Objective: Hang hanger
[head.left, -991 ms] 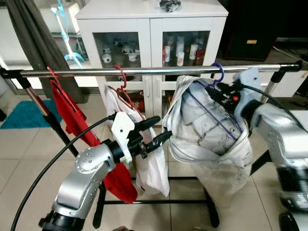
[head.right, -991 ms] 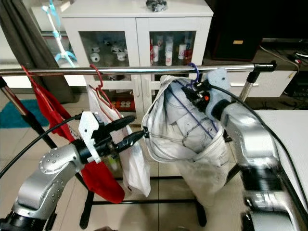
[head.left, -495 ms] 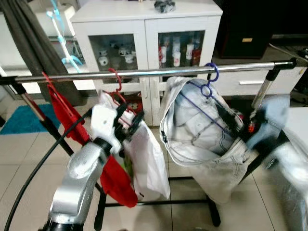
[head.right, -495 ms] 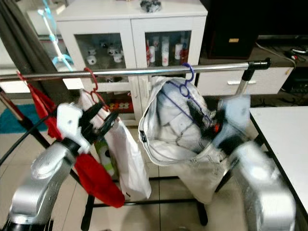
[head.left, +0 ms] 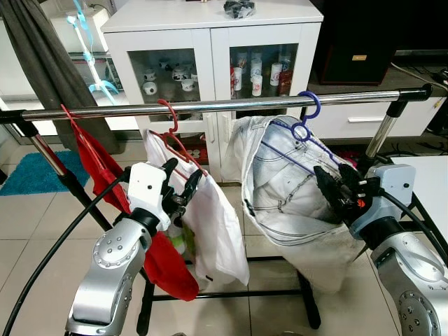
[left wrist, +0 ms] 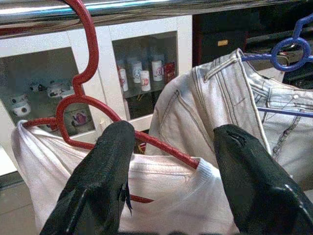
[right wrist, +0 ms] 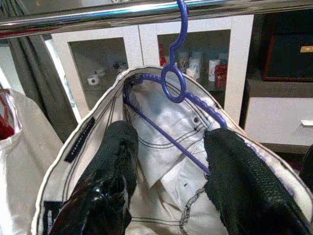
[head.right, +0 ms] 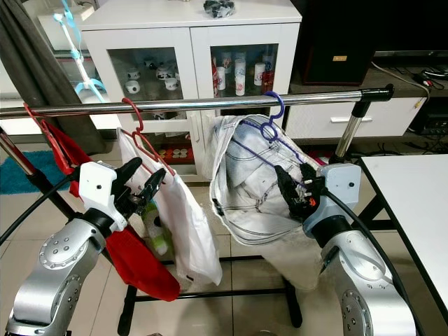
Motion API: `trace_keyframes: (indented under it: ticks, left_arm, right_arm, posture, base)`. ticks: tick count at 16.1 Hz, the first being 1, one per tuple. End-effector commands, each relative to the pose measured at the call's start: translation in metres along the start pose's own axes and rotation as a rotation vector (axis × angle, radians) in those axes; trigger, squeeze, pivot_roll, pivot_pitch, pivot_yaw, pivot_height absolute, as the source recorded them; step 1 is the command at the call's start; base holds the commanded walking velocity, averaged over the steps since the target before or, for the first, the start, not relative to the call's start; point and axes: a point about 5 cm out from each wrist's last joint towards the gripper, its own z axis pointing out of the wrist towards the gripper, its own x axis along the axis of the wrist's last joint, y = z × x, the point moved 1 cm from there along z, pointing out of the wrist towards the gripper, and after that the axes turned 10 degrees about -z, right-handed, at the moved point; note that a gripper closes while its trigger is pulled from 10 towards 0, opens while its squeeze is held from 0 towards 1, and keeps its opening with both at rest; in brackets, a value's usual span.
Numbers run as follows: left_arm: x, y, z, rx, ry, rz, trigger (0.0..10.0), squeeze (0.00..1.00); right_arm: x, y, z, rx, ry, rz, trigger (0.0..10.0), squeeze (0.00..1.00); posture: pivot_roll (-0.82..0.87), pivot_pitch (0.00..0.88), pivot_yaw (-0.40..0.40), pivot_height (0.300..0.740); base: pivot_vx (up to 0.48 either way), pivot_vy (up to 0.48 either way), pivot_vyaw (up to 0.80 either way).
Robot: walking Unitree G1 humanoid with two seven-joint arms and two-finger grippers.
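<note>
I saw the blue hanger (head.left: 302,124) hooked over the chrome rail (head.left: 210,106), above and just ahead of the right claw (head.left: 334,190); that claw was spread, its fingers (right wrist: 115,161) apart with nothing between them, poised at the open waist of the pale jeans (head.left: 294,189) draped on the hanger; off to its left, the left claw (head.left: 179,186) was likewise spread and empty, close before the white shirt (head.left: 210,224) on the red hanger (left wrist: 83,93), which hooked the same rail just above it; a red garment (head.left: 105,175) hung further out on that claw's left; beyond both claws stood a white cabinet (head.left: 210,42) with glass doors.
</note>
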Motion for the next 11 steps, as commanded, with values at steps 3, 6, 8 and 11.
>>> trace_keyframes:
  ticks: [3, 6, 8, 11]
  left_arm:
    - [0.005, -0.017, -0.012, 0.050, -0.030, -0.010, 10.0, 0.00]
    - [0.003, -0.019, -0.012, 0.049, -0.049, -0.011, 10.0, 0.00]
    - [-0.001, -0.019, -0.010, 0.056, -0.073, 0.012, 10.0, 0.00]
    - [-0.001, -0.017, -0.010, 0.045, -0.070, 0.018, 10.0, 0.00]
  right_arm:
    - [-0.016, -0.018, 0.003, -0.022, -0.016, 0.106, 10.0, 0.00]
    - [-0.017, -0.017, 0.008, -0.036, -0.018, 0.117, 10.0, 0.00]
    - [-0.017, -0.018, 0.011, -0.024, -0.018, 0.123, 10.0, 0.00]
    - [-0.016, -0.018, 0.013, -0.019, -0.015, 0.118, 10.0, 0.00]
  posture:
    - [-0.13, 0.000, 0.046, 0.740]
    - [-0.12, 0.000, 0.029, 0.740]
    - [-0.12, 0.000, 0.023, 0.740]
    - [-0.12, 0.000, 0.018, 0.740]
  base:
    - [0.000, 0.000, 0.00]
    - [0.000, 0.000, 0.00]
    - [0.000, 0.000, 0.00]
    - [0.000, 0.000, 0.00]
